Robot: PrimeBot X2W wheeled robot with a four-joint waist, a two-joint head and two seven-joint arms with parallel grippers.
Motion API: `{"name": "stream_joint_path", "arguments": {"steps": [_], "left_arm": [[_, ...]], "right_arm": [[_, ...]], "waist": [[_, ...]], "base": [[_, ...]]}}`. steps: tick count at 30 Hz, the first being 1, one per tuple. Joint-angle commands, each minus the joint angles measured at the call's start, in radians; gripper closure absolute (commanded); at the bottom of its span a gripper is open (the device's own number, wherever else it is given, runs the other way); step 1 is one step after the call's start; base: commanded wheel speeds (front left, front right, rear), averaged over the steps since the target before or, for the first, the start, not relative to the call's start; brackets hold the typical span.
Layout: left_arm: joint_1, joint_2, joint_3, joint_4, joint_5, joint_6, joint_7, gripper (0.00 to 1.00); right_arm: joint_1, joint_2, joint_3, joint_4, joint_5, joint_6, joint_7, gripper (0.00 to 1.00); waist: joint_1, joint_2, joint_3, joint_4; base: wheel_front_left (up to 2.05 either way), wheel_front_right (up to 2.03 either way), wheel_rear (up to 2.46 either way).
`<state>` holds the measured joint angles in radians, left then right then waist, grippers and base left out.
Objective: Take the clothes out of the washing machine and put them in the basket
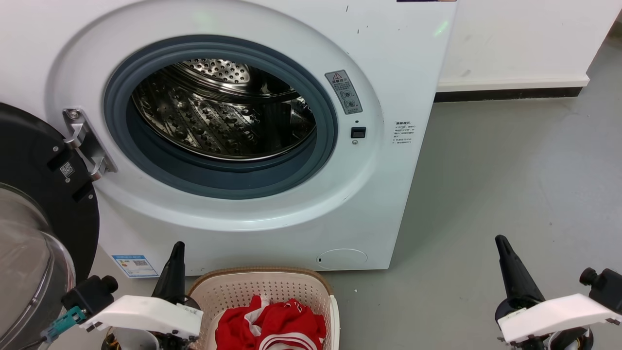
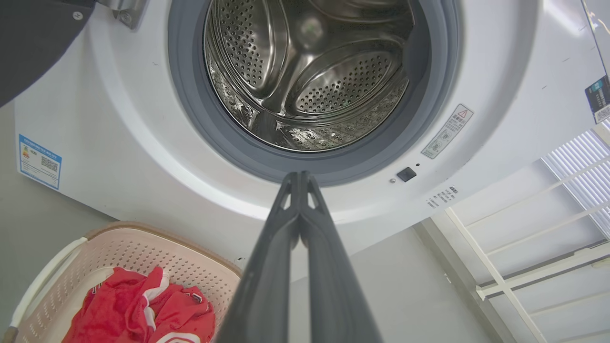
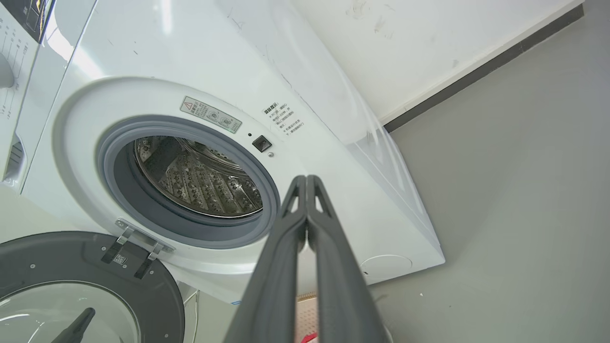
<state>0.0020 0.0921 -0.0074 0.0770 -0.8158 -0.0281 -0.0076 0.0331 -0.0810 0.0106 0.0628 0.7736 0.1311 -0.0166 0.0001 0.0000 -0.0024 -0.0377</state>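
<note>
Lying in the one basket (image 1: 233, 291), one bundle of clothes (image 1: 277, 325); both sets of jaws clenched empty

A smooth grey floor (image 1: 510, 170) stretches from the near edge to the far right, where it meets a white wall (image 1: 510, 43) along a dark skirting strip (image 1: 505, 93). The washing machine (image 1: 379, 209) stands on the floor at the far left. The basket (image 1: 243, 291) sits on the floor just in front of the machine's lower edge, at the near centre-left.
</note>
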Motion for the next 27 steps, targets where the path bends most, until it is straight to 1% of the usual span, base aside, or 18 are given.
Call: {"name": "stream_joint_path", "arguments": {"steps": [1,5,6,11,27], "left_arm": [[-0.029,0.005,0.006,-0.003,-0.039,-0.010,0.004,1.00],[-0.034,0.004,0.010,0.005,-0.079,-0.015,0.008,1.00],[-0.037,0.004,0.012,0.010,-0.105,-0.018,0.011,1.00],[-0.045,0.002,0.019,0.023,-0.168,-0.026,0.018,1.00],[-0.063,-0.003,0.037,0.060,-0.338,-0.047,0.038,1.00]], "right_arm": [[-0.033,-0.008,-0.004,-0.003,0.044,0.000,0.002,1.00],[-0.038,-0.009,-0.007,0.007,0.087,0.000,0.006,1.00],[-0.043,-0.009,-0.008,0.013,0.115,0.000,0.008,1.00],[-0.052,-0.010,-0.013,0.026,0.182,0.000,0.014,1.00],[-0.075,-0.011,-0.027,0.066,0.365,0.000,0.033,1.00]], "waist": [[0.0000,0.0000,0.000,0.001],[-0.0001,0.0000,0.000,0.002],[-0.0001,0.0000,0.000,0.003],[-0.0001,0.0000,0.001,0.005],[-0.0001,0.0000,0.002,0.012]], "base": [[0.00,0.00,0.00],[0.00,0.00,0.00],[0.00,0.00,0.00],[0.00,0.00,0.00],[0.00,0.00,0.00]]}}
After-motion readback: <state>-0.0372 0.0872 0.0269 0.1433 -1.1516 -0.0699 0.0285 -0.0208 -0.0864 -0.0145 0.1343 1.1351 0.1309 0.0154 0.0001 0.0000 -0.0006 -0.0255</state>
